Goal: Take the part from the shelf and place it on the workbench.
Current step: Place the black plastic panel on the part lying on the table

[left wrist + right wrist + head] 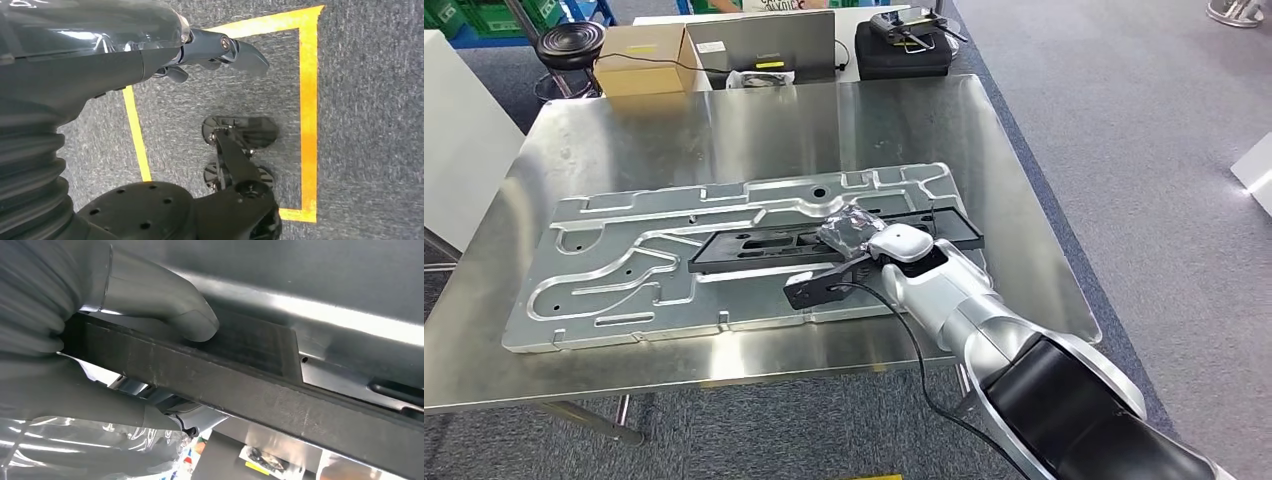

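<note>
A long black frame-shaped part (754,245) lies across a large grooved aluminium plate (624,270) on the steel workbench (724,130). My right hand (859,235), wrapped in clear plastic, grips the part near its middle. In the right wrist view the thick grey thumb (165,305) presses on one face of the black part (250,390) and the other fingers curl under it. My left hand (210,50) hangs over the grey carpet, its fingers apart and holding nothing.
Behind the workbench stand a cardboard box (639,60), a laptop (764,45), a black bag (904,45) and a black stool (569,45). A white panel (454,130) is at the left. Yellow floor tape (307,100) marks the carpet.
</note>
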Controlling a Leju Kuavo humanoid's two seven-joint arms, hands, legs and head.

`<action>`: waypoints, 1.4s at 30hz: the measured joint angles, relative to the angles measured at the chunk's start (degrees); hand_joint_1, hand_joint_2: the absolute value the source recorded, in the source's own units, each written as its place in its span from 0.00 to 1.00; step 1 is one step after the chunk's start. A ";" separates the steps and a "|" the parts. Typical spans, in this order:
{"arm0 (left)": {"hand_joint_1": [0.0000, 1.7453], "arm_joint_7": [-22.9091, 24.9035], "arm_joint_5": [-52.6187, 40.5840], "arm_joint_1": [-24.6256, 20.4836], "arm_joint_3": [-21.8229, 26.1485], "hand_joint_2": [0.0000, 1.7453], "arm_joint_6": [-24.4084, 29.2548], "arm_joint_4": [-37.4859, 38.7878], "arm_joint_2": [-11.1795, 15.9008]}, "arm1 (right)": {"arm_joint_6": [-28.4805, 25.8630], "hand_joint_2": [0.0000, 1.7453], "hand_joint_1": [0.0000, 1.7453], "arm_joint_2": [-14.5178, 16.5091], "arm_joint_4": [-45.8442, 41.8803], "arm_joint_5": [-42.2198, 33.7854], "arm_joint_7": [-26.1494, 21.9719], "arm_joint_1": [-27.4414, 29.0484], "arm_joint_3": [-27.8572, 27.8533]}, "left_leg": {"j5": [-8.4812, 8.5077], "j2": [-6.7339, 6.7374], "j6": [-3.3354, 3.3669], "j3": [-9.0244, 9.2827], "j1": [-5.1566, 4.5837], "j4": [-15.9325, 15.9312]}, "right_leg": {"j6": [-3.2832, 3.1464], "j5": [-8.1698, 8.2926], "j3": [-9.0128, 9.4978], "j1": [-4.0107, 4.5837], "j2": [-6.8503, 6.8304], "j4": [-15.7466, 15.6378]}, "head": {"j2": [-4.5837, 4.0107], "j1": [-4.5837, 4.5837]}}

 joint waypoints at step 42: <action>0.00 -2.11 -1.61 0.33 -1.79 0.00 1.00 0.02 -0.35 | -25.87 0.00 0.00 -2.90 -11.17 -14.82 -16.90 8.41 -6.85 | -0.72 -0.02 2.24 1.58 0.12 -0.99 | 1.69 -3.86 -6.64 -0.21 -0.49 12.59 | 0.00 0.02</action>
